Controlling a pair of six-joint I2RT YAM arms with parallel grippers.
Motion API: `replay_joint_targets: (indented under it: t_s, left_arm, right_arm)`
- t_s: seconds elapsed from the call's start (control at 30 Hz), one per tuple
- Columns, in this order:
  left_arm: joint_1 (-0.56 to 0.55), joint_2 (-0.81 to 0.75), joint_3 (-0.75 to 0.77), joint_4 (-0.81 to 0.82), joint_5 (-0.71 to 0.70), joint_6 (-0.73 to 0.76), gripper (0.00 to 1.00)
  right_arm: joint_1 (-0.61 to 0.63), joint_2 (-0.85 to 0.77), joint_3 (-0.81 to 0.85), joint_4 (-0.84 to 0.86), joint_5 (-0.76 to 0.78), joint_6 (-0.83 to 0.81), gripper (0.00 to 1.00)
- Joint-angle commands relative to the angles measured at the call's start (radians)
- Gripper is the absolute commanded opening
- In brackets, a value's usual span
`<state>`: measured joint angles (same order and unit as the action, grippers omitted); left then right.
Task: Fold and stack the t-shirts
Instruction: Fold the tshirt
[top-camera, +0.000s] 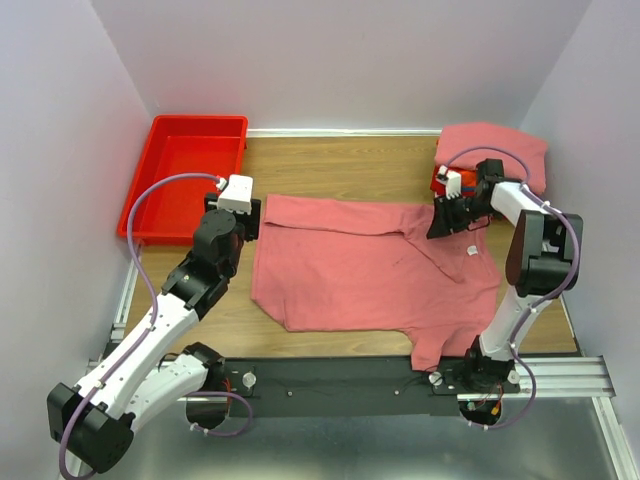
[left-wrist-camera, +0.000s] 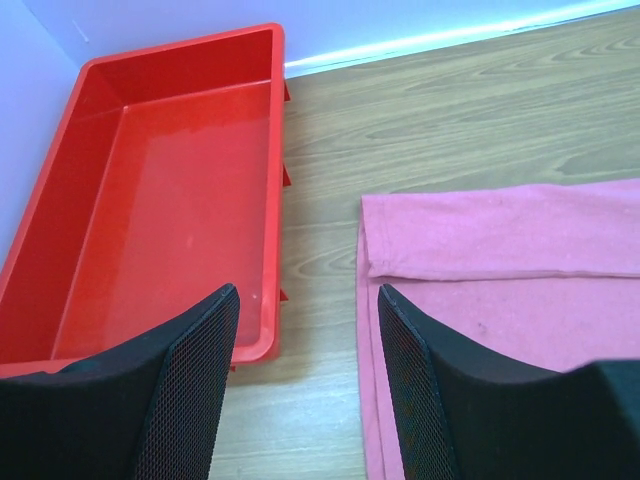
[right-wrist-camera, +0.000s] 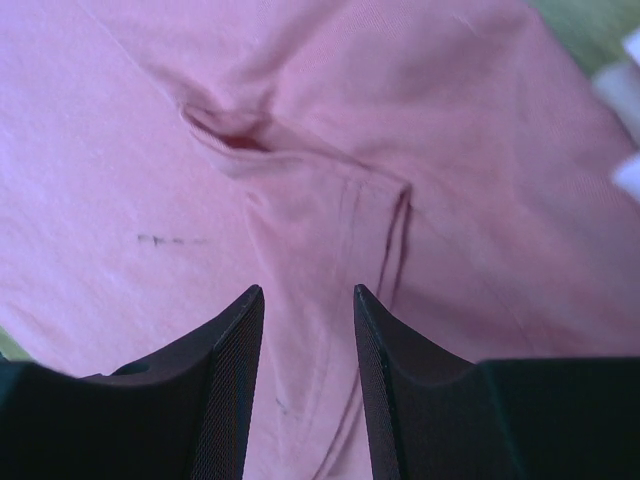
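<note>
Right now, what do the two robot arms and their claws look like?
The left arm and right arm have white shells, black joints and a lilac cable each. A white camera block sits at each wrist. The left claw and right claw each have two black, mesh-textured fingers.

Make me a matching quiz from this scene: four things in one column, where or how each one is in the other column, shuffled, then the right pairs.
1 red bin
2 salmon-pink t-shirt
3 folded pink t-shirt
4 left gripper

A far right corner
B open, holding nothing
C far left corner
D spread flat, mid-table

Pairs: 1-C, 2-D, 3-A, 4-B
</note>
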<state>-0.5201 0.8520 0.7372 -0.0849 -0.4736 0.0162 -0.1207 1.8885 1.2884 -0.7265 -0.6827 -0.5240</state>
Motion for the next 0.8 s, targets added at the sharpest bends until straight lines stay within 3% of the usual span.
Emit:
replay_joint_targets:
  t_s: [0.0, 0.77]
  left_arm:
    - [0.002, -0.01, 0.001, 0.037, 0.024, -0.013, 0.66]
    - [0.002, 0.012, -0.002, 0.039, 0.023, -0.013, 0.66]
  right_arm:
    - [0.033, 0.03, 0.04, 0.035, 0.049, 0.015, 0.48]
    - [0.07, 0.043, -0.008, 0.118, 0.143, 0.018, 0.48]
